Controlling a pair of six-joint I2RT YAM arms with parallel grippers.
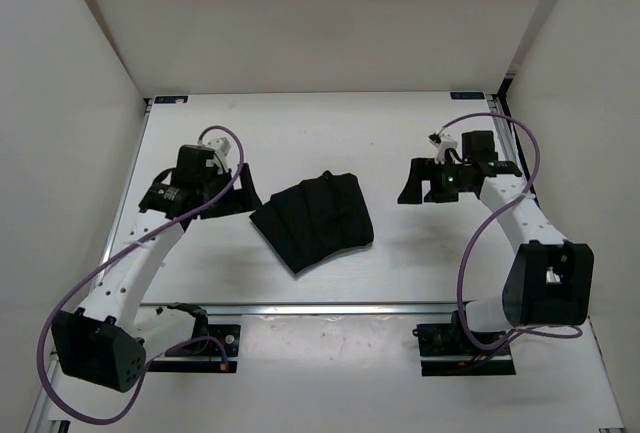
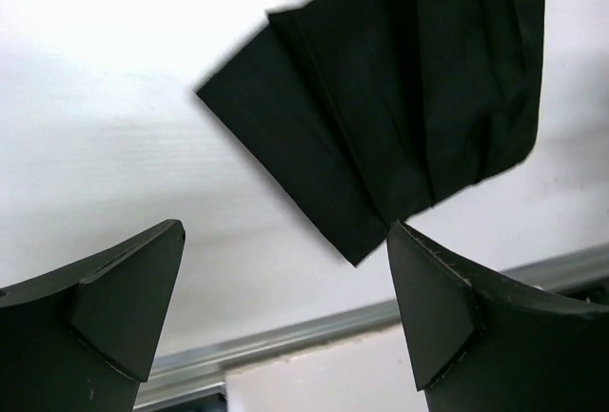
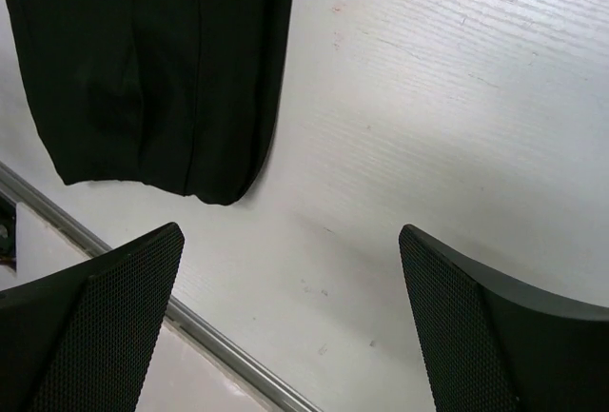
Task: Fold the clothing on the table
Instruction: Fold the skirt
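Observation:
The clothing (image 1: 313, 221) is a black garment with pleat-like ridges, lying as a compact bundle at the middle of the white table (image 1: 300, 133). My left gripper (image 1: 232, 196) hovers just left of it, open and empty. My right gripper (image 1: 410, 186) hovers to its right, also open and empty, a short gap away. In the left wrist view the clothing (image 2: 409, 98) fills the upper right, beyond the wide-apart left gripper (image 2: 284, 241). The right wrist view has the clothing (image 3: 152, 69) at upper left, with bare table under the right gripper (image 3: 290, 236).
A metal rail (image 1: 330, 306) runs along the table's near edge, in front of both arm bases (image 1: 465, 338). The rail (image 2: 285, 336) also shows in the left wrist view. White walls close in the left, right and back sides. Purple cables (image 1: 500, 128) loop off each arm.

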